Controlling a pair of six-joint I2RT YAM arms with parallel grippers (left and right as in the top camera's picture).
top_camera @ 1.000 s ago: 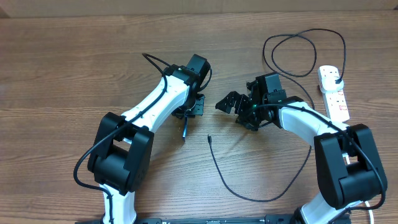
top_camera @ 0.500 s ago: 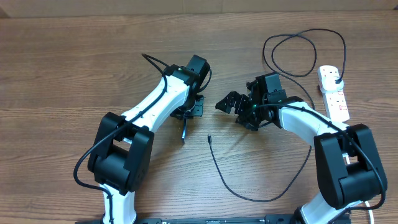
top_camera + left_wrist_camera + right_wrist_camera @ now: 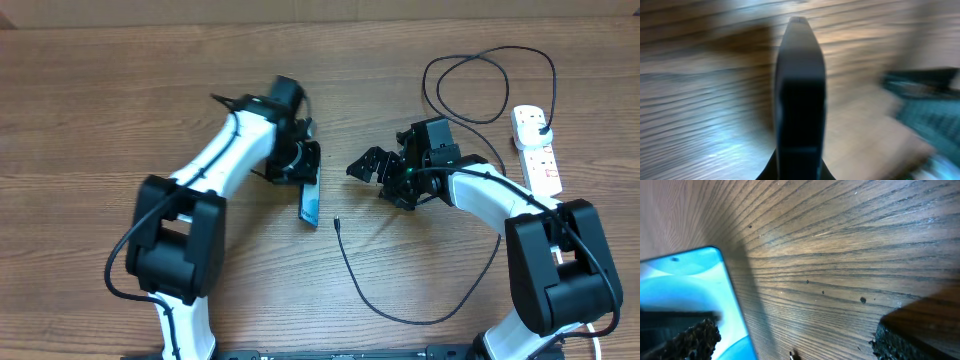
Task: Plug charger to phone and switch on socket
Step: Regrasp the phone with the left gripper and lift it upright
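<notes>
My left gripper (image 3: 304,178) is shut on the phone (image 3: 309,201), which stands tilted on its edge and shows a strip of blue screen overhead. In the blurred left wrist view the phone (image 3: 800,85) is a dark edge-on slab between the jaws of the left gripper (image 3: 799,172). My right gripper (image 3: 378,176) is open just right of the phone and holds nothing. Its wrist view shows the phone's blue screen (image 3: 685,295) at left, with the right gripper (image 3: 800,340) over bare wood. The charger tip (image 3: 337,222) lies on the table, its black cable (image 3: 400,318) looping round to the socket (image 3: 540,160).
The socket lies at the table's right edge with the charger's white plug (image 3: 541,126) in it and a thick white cord. A loop of black cable (image 3: 480,90) lies at the back right. The charger tip (image 3: 791,354) shows at the bottom of the right wrist view.
The left arm has swung left and turned, tilting the phone so its blue screen now faces up. The left jaws have closed a little further. The right arm has not moved.
</notes>
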